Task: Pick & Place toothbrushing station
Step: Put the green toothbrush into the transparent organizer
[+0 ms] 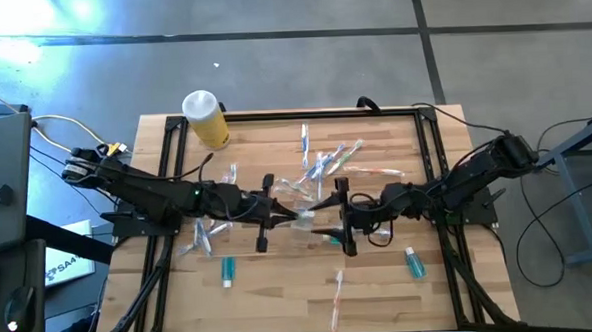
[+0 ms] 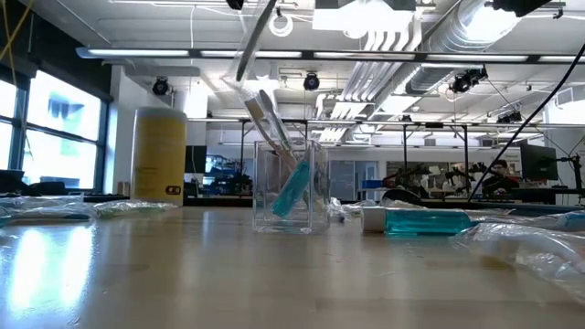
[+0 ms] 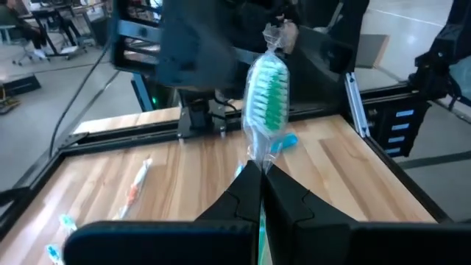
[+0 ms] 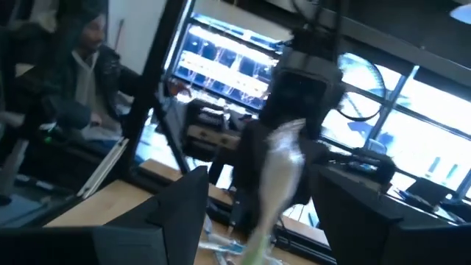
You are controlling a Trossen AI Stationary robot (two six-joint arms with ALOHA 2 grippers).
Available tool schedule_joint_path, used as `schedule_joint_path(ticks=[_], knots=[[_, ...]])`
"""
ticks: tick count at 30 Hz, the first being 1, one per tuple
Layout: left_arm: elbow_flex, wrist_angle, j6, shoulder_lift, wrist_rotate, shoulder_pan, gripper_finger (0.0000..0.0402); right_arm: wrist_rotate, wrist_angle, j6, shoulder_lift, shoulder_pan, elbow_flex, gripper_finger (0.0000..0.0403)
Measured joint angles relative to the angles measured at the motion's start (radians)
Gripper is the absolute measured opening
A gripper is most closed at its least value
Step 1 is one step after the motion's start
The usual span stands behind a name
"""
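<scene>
A thin wrapped green-bristled toothbrush point(image 3: 268, 92) is clamped in the closed left gripper point(image 3: 262, 171); the right gripper point(image 1: 340, 218) is part open high above the small clear plastic cup point(image 2: 291, 187).

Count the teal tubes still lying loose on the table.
3 lie loose in the high view: one teal tube at the near left, another at the near right, one just right of the cup. A fourth stands in the clear cup; the arms or wrappers may hide more.

Cup point(image 2: 291, 196) mid-table w/ tube point(image 2: 294, 187) inside, bottle point(image 1: 206, 118) at far-left corner
</scene>
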Motion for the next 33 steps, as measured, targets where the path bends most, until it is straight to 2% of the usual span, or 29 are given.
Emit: schedule_joint_path(ticks=[4, 9, 22, 27, 33], knots=[[0.0, 0.007, 0.014, 0.0, -0.001, 0.0, 0.0001, -0.016, 0.014, 0.012, 0.0, -0.021, 0.0, 0.0229], [0.0, 0.03, 0.025, 0.016, -0.007, 0.0, 0.0, -0.085, 0.013, 0.054, 0.0, -0.043, 0.0, 0.0229], [0.007, 0.101, 0.029, 0.087, 0.0, 0.066, 0.0, -0.102, -0.008, 0.081, 0.0, -0.065, 0.0, 0.0225], [0.007, 0.121, 0.048, 0.087, 0.0, 0.065, 0.0, -0.092, -0.02, 0.077, 0.0, -0.067, 0.0, 0.0192], [0.007, 0.129, 0.057, 0.087, 0.0, 0.065, 0.0, -0.055, -0.041, 0.074, 0.0, -0.086, 0.0, 0.0122]])
